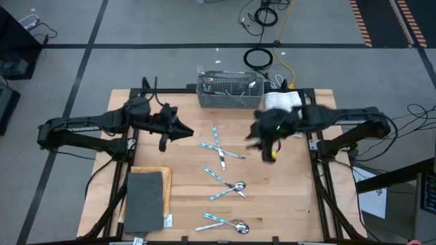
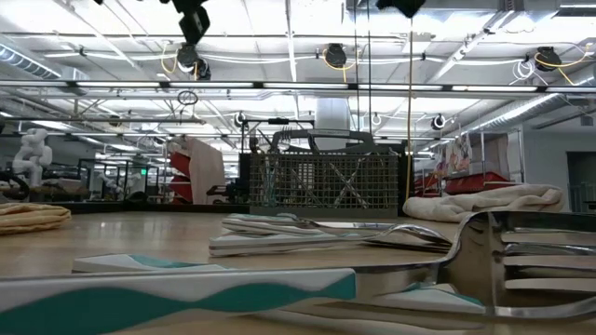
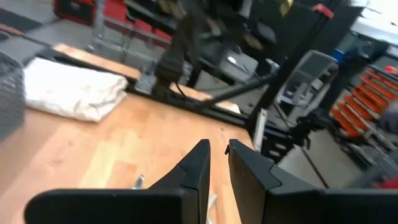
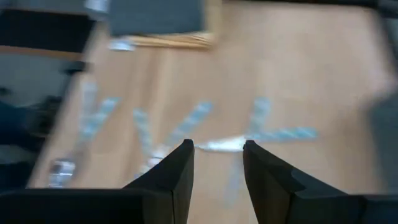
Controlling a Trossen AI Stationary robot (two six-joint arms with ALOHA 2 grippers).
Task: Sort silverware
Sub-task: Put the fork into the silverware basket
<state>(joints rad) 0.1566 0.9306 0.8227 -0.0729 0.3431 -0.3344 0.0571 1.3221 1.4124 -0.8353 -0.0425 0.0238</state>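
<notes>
Three loose clusters of silverware (image 1: 221, 175) lie on the wooden table (image 1: 286, 197), all down its middle strip: a crossed pair with a knife-like piece near the centre, a crossed spoon group just below that, and another spoon pair close to the front edge. Counting pieces exactly is tough from above, roughly seven on the wood. More pieces stand in the grey mesh caddy (image 1: 230, 92) at the back edge, but it's impossible to tell how many.

The left gripper (image 1: 185, 133) hangs above the table's left-centre, fingers (image 3: 198, 167) parted by a thin gap, nothing between them. The right gripper (image 1: 267, 151) hovers right of the centre cluster, jaws apart a bit wider, also holding nothing; its wrist view looks down on the scattered pieces.

Open room: the whole right part of the table in front of the right arm is bare wood, and so is the strip between the caddy and the first cluster. The front left corner is taken by one dark slab (image 1: 144, 201) on a wooden board. One white cloth (image 1: 283, 101) sits beside the caddy at the back right.
</notes>
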